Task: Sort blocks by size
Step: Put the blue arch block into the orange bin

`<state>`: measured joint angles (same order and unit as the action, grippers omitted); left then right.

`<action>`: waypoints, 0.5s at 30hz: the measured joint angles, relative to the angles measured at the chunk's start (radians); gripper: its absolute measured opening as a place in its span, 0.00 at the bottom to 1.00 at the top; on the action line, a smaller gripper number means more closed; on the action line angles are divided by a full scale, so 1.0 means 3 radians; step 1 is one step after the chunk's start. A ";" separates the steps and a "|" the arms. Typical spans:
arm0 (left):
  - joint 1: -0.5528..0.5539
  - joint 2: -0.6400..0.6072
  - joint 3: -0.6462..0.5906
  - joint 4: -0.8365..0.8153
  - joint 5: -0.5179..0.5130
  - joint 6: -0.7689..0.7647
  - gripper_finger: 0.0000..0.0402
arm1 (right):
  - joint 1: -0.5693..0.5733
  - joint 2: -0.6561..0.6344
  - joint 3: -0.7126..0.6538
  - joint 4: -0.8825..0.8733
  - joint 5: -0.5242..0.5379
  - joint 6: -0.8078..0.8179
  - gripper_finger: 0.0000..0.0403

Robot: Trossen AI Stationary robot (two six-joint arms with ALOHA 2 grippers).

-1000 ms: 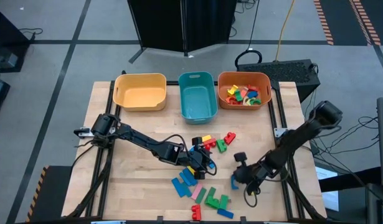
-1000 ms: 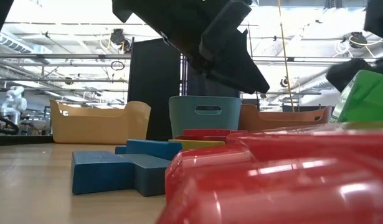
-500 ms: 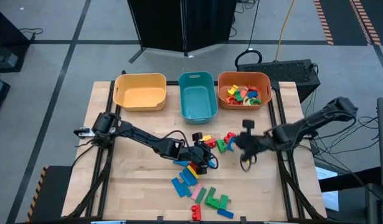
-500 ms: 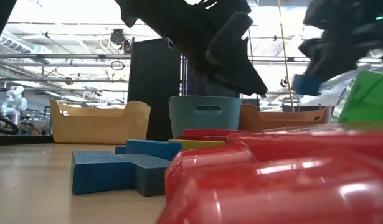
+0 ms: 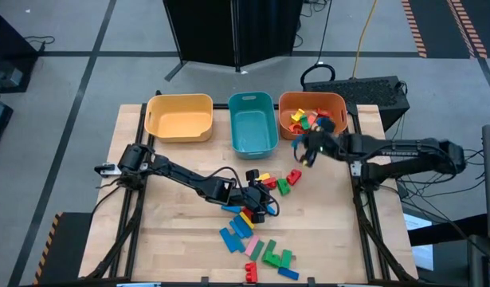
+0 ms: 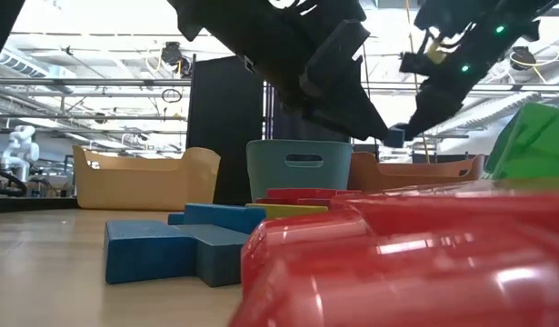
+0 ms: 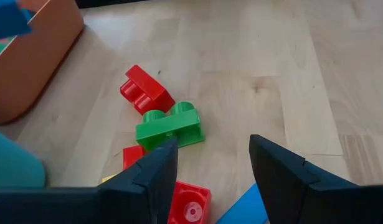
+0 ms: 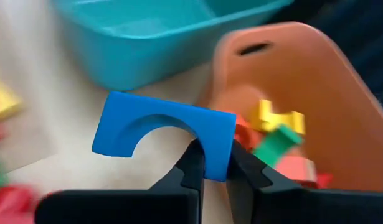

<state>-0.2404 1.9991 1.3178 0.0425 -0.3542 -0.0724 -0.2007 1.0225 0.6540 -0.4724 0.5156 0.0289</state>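
Your right gripper (image 8: 215, 163) has its jaws pinched tight on one leg of a blue arch block (image 8: 163, 133); the arch's other leg and curved span stick out sideways, clear of the fingers. In the high view that gripper (image 5: 305, 149) hangs at the lower-left rim of the orange bin (image 5: 337, 127), right of centre.

Your left gripper (image 7: 213, 163) sits low over the loose blocks (image 5: 256, 239) at lower centre of the high view, jaws about half open and holding nothing. A green brick (image 7: 170, 125) and a red brick (image 7: 146, 90) lie just beyond its fingertips, outside the gap.
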 joint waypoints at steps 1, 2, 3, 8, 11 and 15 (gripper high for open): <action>-0.0004 0.0000 0.0000 0.0000 0.0000 0.0000 0.48 | -0.0114 0.0000 0.0000 0.0040 0.0000 -0.0033 0.07; -0.0005 0.0000 0.0000 0.0000 0.0000 0.0000 0.48 | -0.0229 0.0000 0.0000 0.0074 -0.0001 -0.0061 0.07; -0.0007 0.0000 0.0000 -0.0002 0.0000 0.0000 0.48 | -0.0340 0.0000 0.0000 0.0112 -0.0004 -0.0081 0.07; -0.0008 0.0019 0.0000 -0.0007 0.0000 -0.0002 0.48 | -0.0898 0.0004 0.0001 0.0276 -0.0366 -0.0182 0.07; -0.0014 0.0067 0.0001 -0.0007 0.0000 -0.0004 0.48 | -0.1190 0.0057 0.0003 0.0360 -0.0590 -0.0197 0.07; -0.0014 0.0163 0.0000 -0.0022 -0.0001 -0.0090 0.48 | -0.1492 0.0214 0.0003 0.0423 -0.0693 -0.0193 0.07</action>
<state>-0.2447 2.0481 1.3178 0.0359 -0.3546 -0.0994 -0.6482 1.0867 0.6548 -0.3456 0.3077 -0.0290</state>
